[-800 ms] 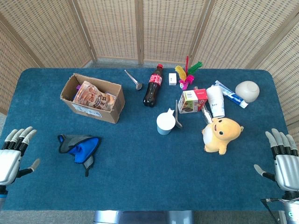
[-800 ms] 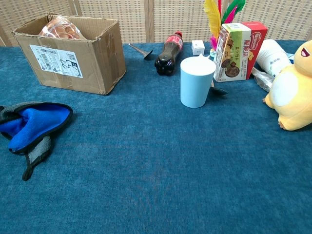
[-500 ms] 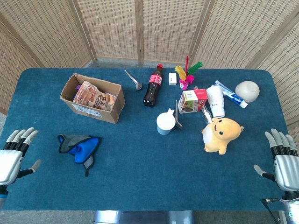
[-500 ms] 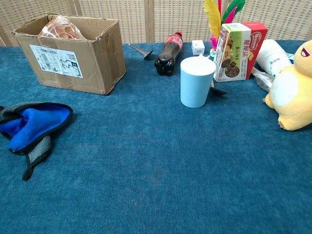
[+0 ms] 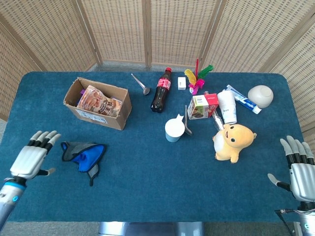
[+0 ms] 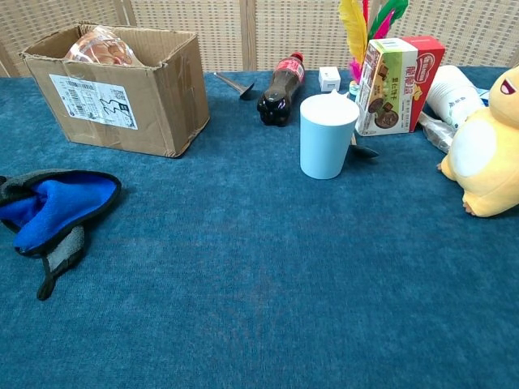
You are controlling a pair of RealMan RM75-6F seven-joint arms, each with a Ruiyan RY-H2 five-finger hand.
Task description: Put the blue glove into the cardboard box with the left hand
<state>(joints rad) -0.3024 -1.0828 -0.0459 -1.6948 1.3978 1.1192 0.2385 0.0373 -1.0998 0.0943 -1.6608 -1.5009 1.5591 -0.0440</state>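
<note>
Currently we log the blue glove (image 5: 84, 156) lying flat on the blue tablecloth (image 5: 147, 187), in front of the cardboard box (image 5: 98, 103) and apart from it. We see the left hand (image 5: 33, 157) in the head view only, just beside the glove's left end, fingers spread and holding nothing; we cannot tell whether it touches the cloth. We note the right hand (image 5: 299, 167) at the table's far right edge, fingers likewise apart and empty. The box stands open with a snack bag (image 5: 99, 101) inside. To the right of it we record a metal spoon (image 5: 141, 84) and a cola bottle (image 5: 160, 91) lying on its side. A light blue cup (image 6: 328, 135) stands near centre, a biscuit carton (image 6: 399, 74) behind it, coloured feathers (image 6: 366, 24) beyond. A yellow plush toy (image 5: 232, 140) lies right of the cup.
</note>
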